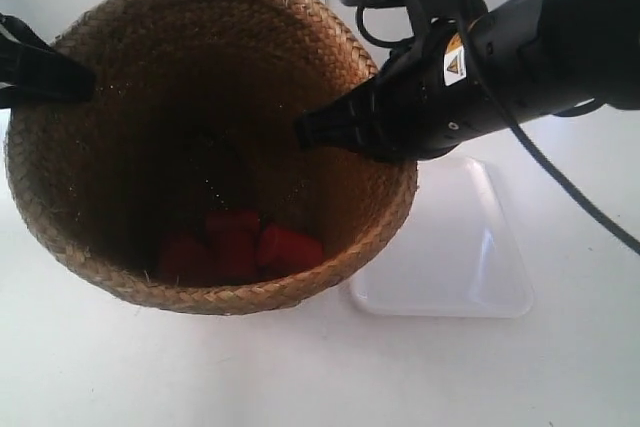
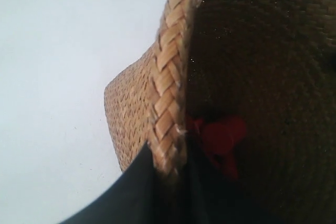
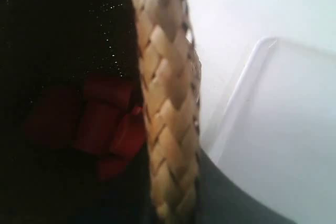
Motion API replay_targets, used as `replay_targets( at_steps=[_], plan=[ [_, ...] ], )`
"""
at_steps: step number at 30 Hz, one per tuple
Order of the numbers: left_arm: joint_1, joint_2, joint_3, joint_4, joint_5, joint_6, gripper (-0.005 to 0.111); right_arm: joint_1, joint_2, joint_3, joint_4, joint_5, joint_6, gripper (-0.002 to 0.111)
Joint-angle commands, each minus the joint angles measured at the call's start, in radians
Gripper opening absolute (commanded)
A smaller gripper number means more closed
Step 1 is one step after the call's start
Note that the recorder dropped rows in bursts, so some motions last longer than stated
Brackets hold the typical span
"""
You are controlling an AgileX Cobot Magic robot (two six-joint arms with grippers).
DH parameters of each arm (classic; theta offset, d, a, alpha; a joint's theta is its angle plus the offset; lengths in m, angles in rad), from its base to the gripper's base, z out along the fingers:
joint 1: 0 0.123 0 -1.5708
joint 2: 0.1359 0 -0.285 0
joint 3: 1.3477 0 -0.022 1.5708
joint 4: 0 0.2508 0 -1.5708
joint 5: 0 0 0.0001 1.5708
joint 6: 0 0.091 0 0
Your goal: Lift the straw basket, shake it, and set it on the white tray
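Straw basket [image 1: 150, 97] fills most of our exterior view, mouth tipped towards that camera. We have it pinched on opposite sides of the rim: left claw [image 1: 70, 77] on the side facing bare tabletop [image 1: 100, 377], right claw [image 1: 340, 127] on the side facing the white tray [image 1: 470, 247]. Each claw is closed down narrow on the braid, with one finger outside the wall. The right one's inner finger barely shows; the left one's is lost in the dark interior. Basket sits just beside the tray and hides its far left corner in the exterior view. We can't tell whether the base is clear of the tabletop.

Risks as we see them:
- Grip is on the braid only. The weave is soft, so a hard shake could flex the rim and let it slide out of one claw; the basket then swings off the other.
- Arms out of sync would twist or stretch the rim.
- Mouth is tipped and red pieces [image 1: 240, 247] lie loose at the bottom. More tilt or a sharp shake could throw them out.
- Tray looks light and glossy. The base landing on its low rim could shove it or leave the basket rocking.

Looks: brown woven straw, thick braided round rim, walls narrowing downward, inside dark with pinpricks of light through the weave.
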Motion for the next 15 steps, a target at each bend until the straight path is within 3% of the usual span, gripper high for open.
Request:
replay_targets(
  at_steps=[1, 6, 12, 15],
  plan=[
    [-0.001, 0.014, -0.005, -0.034, -0.03, 0.019, 0.0, 0.002, -0.004, -0.009, -0.02, -0.018, -0.027, 0.0],
    [-0.001, 0.014, -0.001, -0.034, 0.036, 0.019, 0.0, 0.002, -0.011, -0.018, 0.017, 0.0, -0.027, 0.0],
    [-0.001, 0.014, 0.026, -0.036, -0.031, 0.019, 0.0, 0.002, -0.009, -0.016, 0.009, -0.023, -0.027, 0.0],
    [-0.001, -0.028, -0.057, -0.056, 0.062, 0.024, 0.0, 0.008, -0.07, -0.083, 0.011, 0.029, -0.044, 0.0]
  ],
)
